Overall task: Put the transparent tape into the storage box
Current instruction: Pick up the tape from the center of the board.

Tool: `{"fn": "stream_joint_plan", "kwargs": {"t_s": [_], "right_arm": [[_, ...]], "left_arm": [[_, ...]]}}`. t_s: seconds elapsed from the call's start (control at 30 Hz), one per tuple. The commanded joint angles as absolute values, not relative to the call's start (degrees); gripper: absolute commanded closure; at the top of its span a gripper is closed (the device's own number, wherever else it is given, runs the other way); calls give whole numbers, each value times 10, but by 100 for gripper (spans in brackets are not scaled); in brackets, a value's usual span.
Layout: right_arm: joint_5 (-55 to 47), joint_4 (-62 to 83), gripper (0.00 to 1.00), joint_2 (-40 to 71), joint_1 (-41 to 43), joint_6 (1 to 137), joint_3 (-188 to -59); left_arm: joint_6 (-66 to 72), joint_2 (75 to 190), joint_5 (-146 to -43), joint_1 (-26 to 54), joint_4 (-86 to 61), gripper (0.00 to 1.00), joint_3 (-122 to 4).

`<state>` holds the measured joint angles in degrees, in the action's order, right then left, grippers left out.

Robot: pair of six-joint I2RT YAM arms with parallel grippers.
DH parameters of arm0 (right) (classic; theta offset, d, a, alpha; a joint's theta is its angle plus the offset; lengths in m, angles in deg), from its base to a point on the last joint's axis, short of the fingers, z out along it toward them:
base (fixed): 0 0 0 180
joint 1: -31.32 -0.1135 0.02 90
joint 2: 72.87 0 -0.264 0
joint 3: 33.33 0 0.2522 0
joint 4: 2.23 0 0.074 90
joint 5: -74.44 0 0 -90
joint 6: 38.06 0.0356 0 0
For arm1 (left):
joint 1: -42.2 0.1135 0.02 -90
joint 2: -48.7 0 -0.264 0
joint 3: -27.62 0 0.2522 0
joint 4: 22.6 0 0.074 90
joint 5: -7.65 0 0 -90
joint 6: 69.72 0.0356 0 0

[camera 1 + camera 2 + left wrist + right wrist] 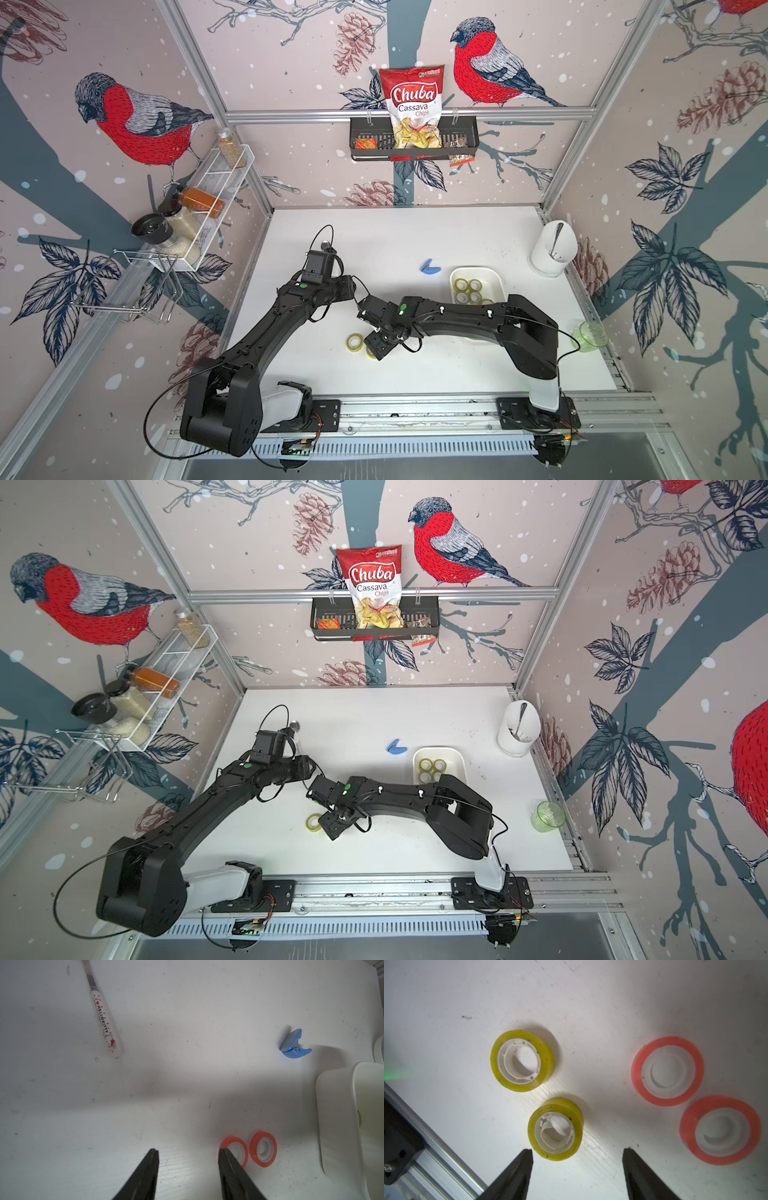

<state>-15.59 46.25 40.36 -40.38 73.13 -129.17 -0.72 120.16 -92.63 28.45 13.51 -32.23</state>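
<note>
All round, seeing bird-printed walls (291,54) boxing in a scuffed white table (374,232), lying mostly bare behind the storage box (478,270) and out to its left. Finding a metal rail (415,409) edging the front, well apart from the box. Reading the storage box as sitting open side up, long axis running from back wall toward that rail, near end hiding under the right arm (457,320); counting five rolls (461,285) lying flat inside, holes up. Finding the right gripper (577,1153) hanging left of the box, fingers spread wide and gripping nothing. Finding the left gripper (188,1151) also left of the box, half spread, likewise empty. Seeing a blue clip (430,267) lying near the box's back left corner. Seeing two orange rolls (263,1152) lying flat beside the box's long wall, apart from it. Catching one transparent tape roll (555,1129) lying flat, hole up, just ahead of a right fingertip, outside the box; a second transparent tape roll (522,1064) lying flat just beyond, untouched.
</note>
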Motion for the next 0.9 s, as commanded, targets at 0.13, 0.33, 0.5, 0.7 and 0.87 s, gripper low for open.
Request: {"fn": "stream_joint_plan", "kwargs": {"t_s": [0.13,0.33,0.5,0.7,0.87], "right_arm": [[-147,422,26,417,-419,752,-1287],[-157,430,29,437,-418,762,-1298],[-157,443,33,457,-418,765,-1310],[-162,449,42,459,-418,768,-1312],[-172,457,48,448,-412,784,-1307]], "left_arm": [[-22,1203,-909,316,127,49,-317],[-24,1206,-904,328,131,49,-317],[-23,1210,-904,330,135,49,-318],[-24,1211,-898,336,138,49,-317],[-24,1212,-904,338,135,49,-317]]}}
